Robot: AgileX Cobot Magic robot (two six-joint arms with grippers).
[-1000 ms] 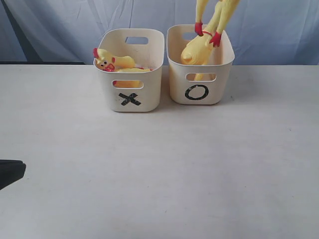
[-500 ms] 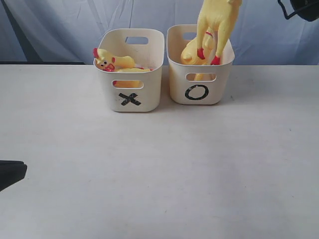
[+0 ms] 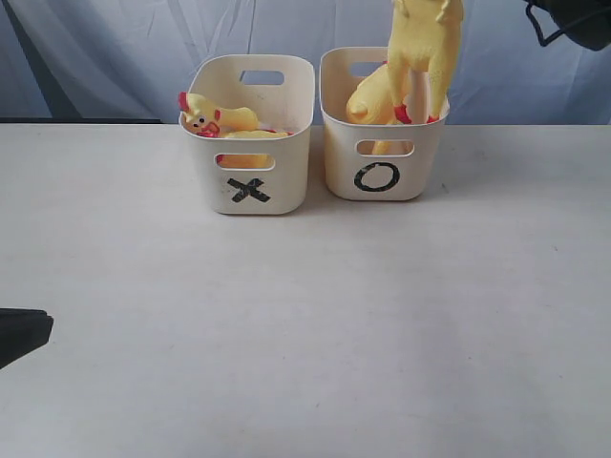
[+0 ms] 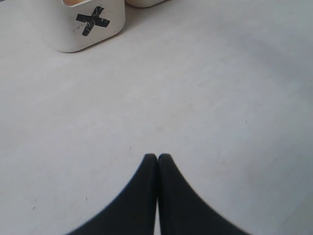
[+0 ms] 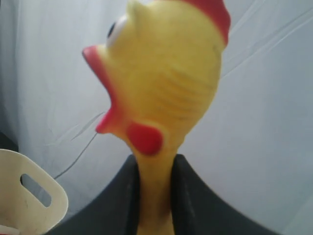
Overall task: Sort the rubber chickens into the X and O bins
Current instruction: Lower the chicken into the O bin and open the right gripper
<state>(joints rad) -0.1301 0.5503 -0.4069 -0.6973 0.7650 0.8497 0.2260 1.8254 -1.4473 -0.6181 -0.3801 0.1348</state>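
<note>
The right gripper (image 5: 155,162) is clamping the neck of chicken 1 (image 5: 164,83), with 1 black finger (image 5: 122,205) pressing on each side just below the head. The head is pointing up, with the beak open and the red comb on top.

In the exterior view, chicken 1 (image 3: 426,43) is hanging upright, feet down, over the O bin (image 3: 339,172). Its red feet are sitting at rim level toward the bin's right side; whether they are touching the rim cannot be told. The gripper itself is lying beyond that view's top edge. Only a dark arm part (image 3: 573,17) is showing at the upper right.

Chicken 2 (image 3: 370,98) is lying inside the O bin, its rounded body rising above the rim near the left wall.

The X bin (image 3: 286,181) is standing just beside the O bin, to its left, on the white table (image 3: 305,334). It is holding a head piece (image 3: 202,114) at its front left rim and a yellow body (image 3: 250,135) beside that.

The left gripper (image 4: 157,159) is facing bare table, well apart from both bins. Its fingers are pressing together and gripping nothing.
</note>
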